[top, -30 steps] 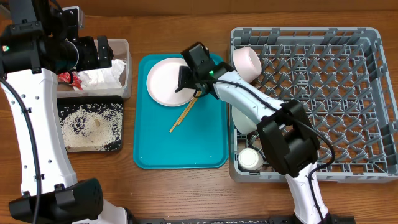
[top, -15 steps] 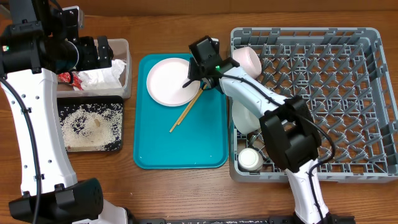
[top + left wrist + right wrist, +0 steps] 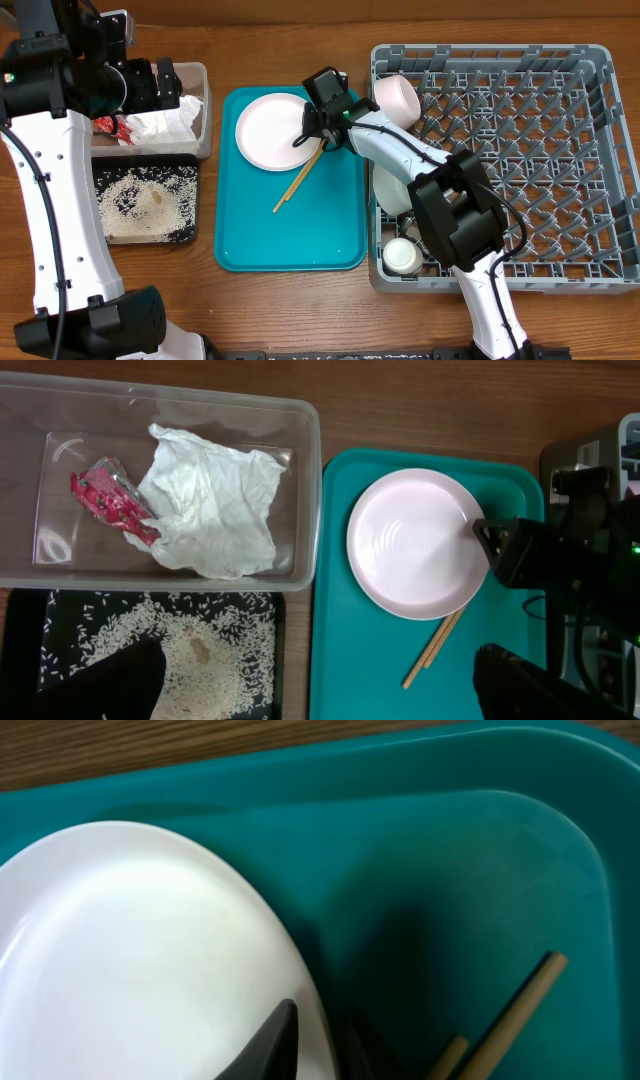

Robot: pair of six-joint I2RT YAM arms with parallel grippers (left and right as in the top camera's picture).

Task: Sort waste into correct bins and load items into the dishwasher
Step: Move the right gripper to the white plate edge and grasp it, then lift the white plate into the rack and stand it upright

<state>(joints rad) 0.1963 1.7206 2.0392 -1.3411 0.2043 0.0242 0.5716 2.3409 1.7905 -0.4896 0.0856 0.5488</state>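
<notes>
The round white-pink plate [image 3: 268, 130] lies at the back of the teal tray [image 3: 290, 235], with the wooden chopsticks [image 3: 297, 183] just beside it. My right gripper [image 3: 306, 136] is down at the plate's right rim. In the right wrist view one finger [image 3: 275, 1040] lies on the plate [image 3: 130, 950] and the other sits just outside the rim, so the gripper [image 3: 315, 1025] is closing on it. My left gripper [image 3: 320, 695] hangs wide open and holds nothing above the clear tub [image 3: 300, 480], which holds the napkin [image 3: 215, 500] and red wrapper [image 3: 110, 500].
The black tray [image 3: 190, 232] of rice grains [image 3: 145, 200] sits in front of the clear tub [image 3: 203, 100]. The grey dish rack [image 3: 560, 150] on the right holds a pink bowl [image 3: 395, 100], a white bowl [image 3: 388, 190] partly under my right arm, and a small cup [image 3: 402, 256].
My right gripper has shifted a little along the plate's right rim and its jaws are closing onto that rim. The left arm, plate and chopsticks stay where they were.
</notes>
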